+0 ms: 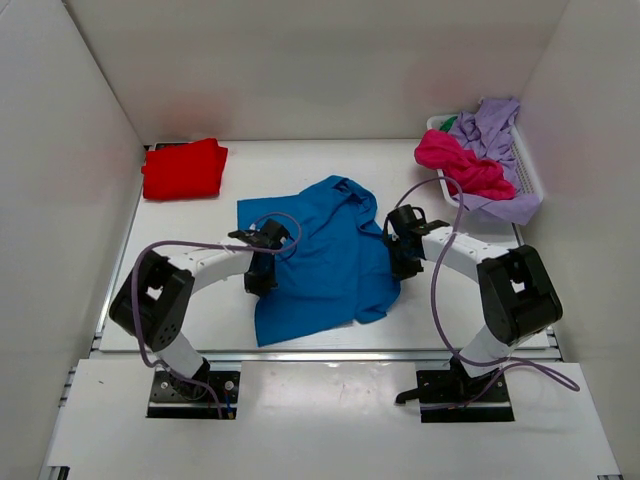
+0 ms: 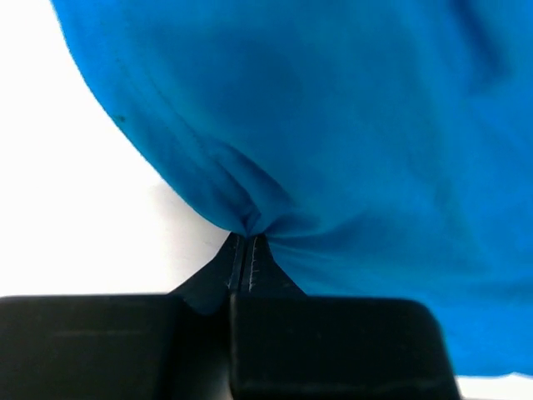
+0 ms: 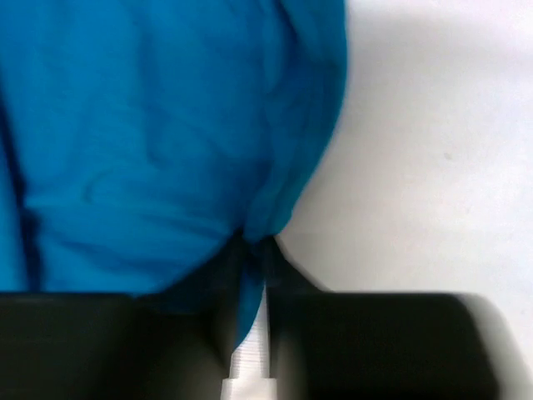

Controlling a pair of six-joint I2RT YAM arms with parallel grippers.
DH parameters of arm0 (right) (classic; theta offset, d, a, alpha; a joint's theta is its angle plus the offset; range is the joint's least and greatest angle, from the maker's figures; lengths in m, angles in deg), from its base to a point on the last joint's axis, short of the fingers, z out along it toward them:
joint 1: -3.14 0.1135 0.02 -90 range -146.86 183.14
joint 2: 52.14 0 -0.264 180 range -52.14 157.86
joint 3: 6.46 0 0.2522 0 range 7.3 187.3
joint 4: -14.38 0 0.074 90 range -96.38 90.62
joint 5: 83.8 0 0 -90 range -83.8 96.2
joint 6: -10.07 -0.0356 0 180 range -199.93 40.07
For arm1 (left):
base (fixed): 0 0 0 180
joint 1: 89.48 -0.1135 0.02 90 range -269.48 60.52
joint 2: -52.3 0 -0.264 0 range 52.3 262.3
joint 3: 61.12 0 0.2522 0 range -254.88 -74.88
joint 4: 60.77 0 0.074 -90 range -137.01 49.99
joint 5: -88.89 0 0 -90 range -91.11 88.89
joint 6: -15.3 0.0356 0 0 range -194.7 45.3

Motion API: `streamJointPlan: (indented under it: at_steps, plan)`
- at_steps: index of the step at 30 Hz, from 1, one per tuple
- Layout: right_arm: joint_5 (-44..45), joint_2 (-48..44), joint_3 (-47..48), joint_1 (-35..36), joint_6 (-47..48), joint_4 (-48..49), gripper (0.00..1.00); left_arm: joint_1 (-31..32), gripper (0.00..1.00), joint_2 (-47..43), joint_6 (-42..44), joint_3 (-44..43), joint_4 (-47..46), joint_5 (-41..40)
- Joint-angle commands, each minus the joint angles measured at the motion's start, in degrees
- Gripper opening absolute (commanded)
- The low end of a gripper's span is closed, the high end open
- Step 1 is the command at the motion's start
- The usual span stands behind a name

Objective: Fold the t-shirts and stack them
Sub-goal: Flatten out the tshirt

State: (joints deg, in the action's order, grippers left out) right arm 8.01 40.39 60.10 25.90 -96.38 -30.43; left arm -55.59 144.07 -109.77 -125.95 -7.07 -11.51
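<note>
Blue t-shirt (image 1: 320, 255): you see it rumpled, spread mid-desk (image 1: 300, 170) | left gripper (image 2: 247, 243) pinched tight on its left edge, right gripper (image 3: 256, 250) clamped on its right edge | only your top view shows the folded red t-shirt (image 1: 184, 168) far left and the pink t-shirt (image 1: 462, 165) and lilac t-shirt (image 1: 495, 130) in the basket (image 1: 527, 170)

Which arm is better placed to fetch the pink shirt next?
Right, probably. The pink shirt lies in the basket at the far right, on that arm's side; the left arm would have to cross the blue shirt. The right hand and left hand both pinch it now, so release first.
</note>
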Motion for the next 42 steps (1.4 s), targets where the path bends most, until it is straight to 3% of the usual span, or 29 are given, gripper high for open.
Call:
streamJointPlan:
  at_steps: [1,9,13,14,16,20,23,26,27,28,32,34,37,42]
  plan:
    - [0.83,0.9,0.37,-0.17,-0.95,1.52,0.0,-3.74,0.0,2.63,1.48,-1.92,3.29,-9.28]
    - [2.15,-0.16,10.48,-6.76,4.93,-1.83,0.0,-17.26,0.0,3.94,8.17,-15.02,5.49,-12.1]
    - [3.2,7.81,18.46,-11.59,8.35,-3.31,0.0,-20.0,0.0,12.01,10.02,-22.48,6.29,-14.57]
    - [4.42,9.93,21.09,-12.21,8.62,-4.8,0.06,-20.26,0.0,14.03,10.19,-24.15,6.98,-14.74]
    - [7.06,11.61,23.48,-12.22,8.89,-5.95,0.16,-21.4,0.36,15.37,9.85,-25.47,7.96,-13.96]
    - [8.05,7.59,22.09,-11.08,8.98,-6.22,0.48,-23.43,0.61,9.95,11.34,-19.79,3.4,-8.97]
    - [6.56,3.72,19.2,-11.33,8.28,-6.91,0.57,-25.98,0.7,5.11,12.3,-17.23,2.77,-4.04]
    - [4.88,-1.11,15.24,-10.99,6.79,-7.62,0.61,-26.33,0.72,1.4,13.01,-15.91,5.93,-4.45]
    - [3.92,-3.04,12.97,-10.73,6.43,-7.8,0.72,-25.55,0.72,-0.43,13.44,-14.95,7.24,-5.85]
    - [3.04,-4.89,10.6,-10.46,5.99,-7.71,0.76,-24.84,0.72,-2.28,12.67,-12.76,7.69,-6.13]
    - [0.93,-9.64,5.14,-9.58,4.14,-7.8,0.71,-24.4,0.67,-7.56,11.6,-5.29,7.35,-4.11]
    - [0.48,-11.58,1.89,-9.05,2.92,-7.28,0.59,-23.96,0.64,-7.92,10.99,-2.47,6.47,-4.28]
    - [-0.57,-13.51,-0.75,-7.83,1.42,-6.66,0.53,-23.87,0.62,-7.31,9.76,0.34,4.97,-5.6]
    - [-1.18,-15.1,-2.96,-7.03,-0.16,-6.04,0.52,-23.96,0.64,-6.78,8.96,2.29,1.2,-5.34]
